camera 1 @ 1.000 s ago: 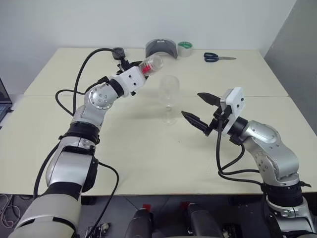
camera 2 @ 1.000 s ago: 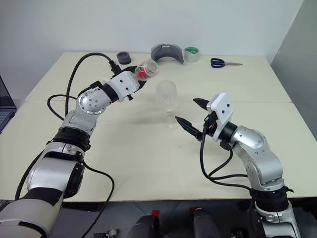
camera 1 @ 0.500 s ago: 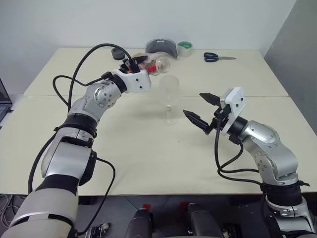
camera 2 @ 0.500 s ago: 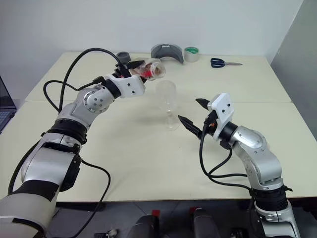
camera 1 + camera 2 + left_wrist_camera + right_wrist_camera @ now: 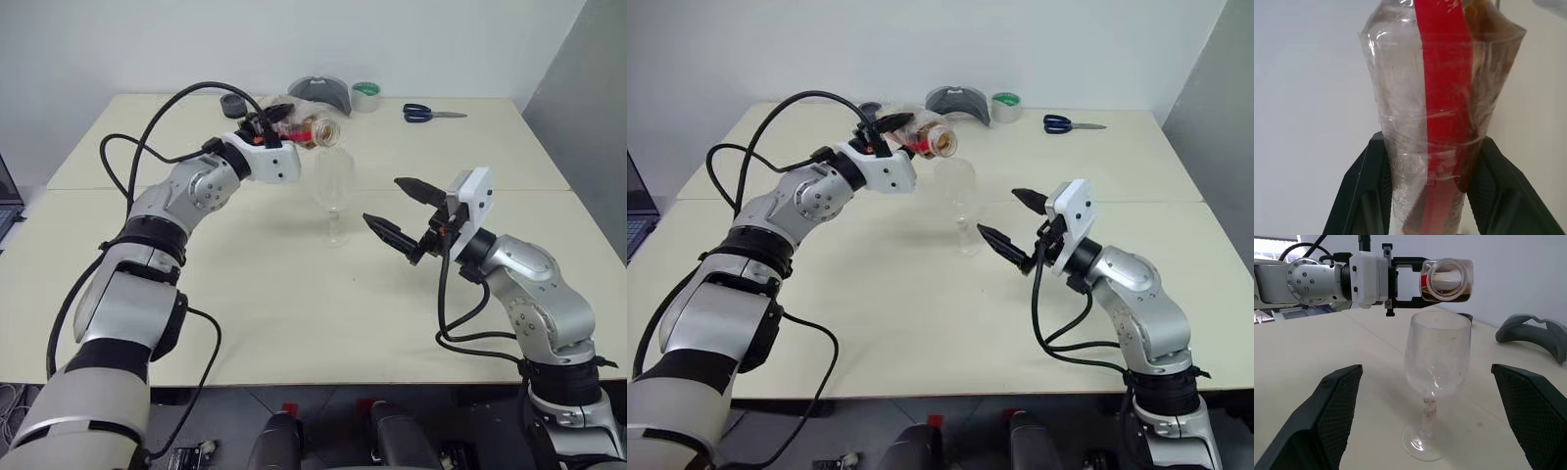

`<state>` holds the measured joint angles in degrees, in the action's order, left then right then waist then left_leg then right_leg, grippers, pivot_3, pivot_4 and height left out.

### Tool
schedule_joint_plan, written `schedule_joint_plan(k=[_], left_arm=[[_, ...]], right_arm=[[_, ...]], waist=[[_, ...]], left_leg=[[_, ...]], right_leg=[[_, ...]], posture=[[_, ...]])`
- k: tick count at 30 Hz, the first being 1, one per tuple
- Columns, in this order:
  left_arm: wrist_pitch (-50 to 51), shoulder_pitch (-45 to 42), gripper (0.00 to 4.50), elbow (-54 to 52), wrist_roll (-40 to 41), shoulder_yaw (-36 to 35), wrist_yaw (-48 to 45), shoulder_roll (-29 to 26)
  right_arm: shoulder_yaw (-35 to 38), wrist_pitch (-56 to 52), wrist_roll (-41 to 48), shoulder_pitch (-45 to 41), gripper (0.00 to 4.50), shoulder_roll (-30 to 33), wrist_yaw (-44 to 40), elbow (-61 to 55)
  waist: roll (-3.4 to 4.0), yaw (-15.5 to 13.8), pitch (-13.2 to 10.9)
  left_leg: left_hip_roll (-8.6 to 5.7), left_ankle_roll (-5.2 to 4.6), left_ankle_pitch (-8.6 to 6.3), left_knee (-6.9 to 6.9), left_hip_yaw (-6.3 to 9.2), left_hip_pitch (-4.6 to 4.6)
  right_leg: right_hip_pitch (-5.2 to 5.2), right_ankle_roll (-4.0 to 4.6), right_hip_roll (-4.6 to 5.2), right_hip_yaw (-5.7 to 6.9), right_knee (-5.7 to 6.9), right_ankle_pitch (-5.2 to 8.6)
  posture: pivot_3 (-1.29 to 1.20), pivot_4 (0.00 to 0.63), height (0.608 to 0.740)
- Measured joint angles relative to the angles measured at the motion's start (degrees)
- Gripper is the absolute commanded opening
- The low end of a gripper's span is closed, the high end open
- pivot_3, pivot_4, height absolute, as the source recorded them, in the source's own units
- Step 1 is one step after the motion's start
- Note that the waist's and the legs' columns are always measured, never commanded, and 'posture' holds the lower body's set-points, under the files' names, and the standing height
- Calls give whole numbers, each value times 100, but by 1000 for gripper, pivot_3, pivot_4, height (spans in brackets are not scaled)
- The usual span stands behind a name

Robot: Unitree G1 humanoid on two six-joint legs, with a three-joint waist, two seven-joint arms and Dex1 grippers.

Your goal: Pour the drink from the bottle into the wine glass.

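Just above the rim of the clear stemmed wine glass [image 5: 1437, 382] on the tabletop [image 5: 245, 294], we hold the small clear plastic bottle [image 5: 1446, 280] of reddish-brown drink [image 5: 1449, 294] sideways in our left gripper [image 5: 884, 127], jaws clenched for pouring, while our right gripper [image 5: 397, 211] waits beside the glass, jaws released.

Landmark = grey curved holder [image 5: 320, 94] at far edge of table [image 5: 294, 313], cream top w/ a seam running across. Green-edged tape roll [image 5: 365, 96] just beside holder, on its right. Blue-handled scissors [image 5: 431, 114] further right of that, lying flat, well apart from holder. Small dark round obj [image 5: 233, 103] left of holder, type unclear. Laptop corner [image 5: 8, 201] far left of holder, off the table edge.
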<state>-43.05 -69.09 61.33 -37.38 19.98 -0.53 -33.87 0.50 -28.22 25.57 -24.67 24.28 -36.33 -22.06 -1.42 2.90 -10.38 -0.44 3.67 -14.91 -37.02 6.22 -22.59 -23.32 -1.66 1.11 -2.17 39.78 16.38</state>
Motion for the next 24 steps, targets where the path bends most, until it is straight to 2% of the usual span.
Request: schedule_joint_plan(k=[24], left_arm=[[-10, -249, 1685, 223, -579, 365, 692, -147]], right_arm=[[-14, 43, 2, -49, 4500, 13, -56, 5]], waist=[[0, 0, 0]], left_leg=[[-1, 0, 0, -2, -2, 0]], right_leg=[[-2, 0, 1, -1, 7, 0]], posture=[[0, 150, 740]])
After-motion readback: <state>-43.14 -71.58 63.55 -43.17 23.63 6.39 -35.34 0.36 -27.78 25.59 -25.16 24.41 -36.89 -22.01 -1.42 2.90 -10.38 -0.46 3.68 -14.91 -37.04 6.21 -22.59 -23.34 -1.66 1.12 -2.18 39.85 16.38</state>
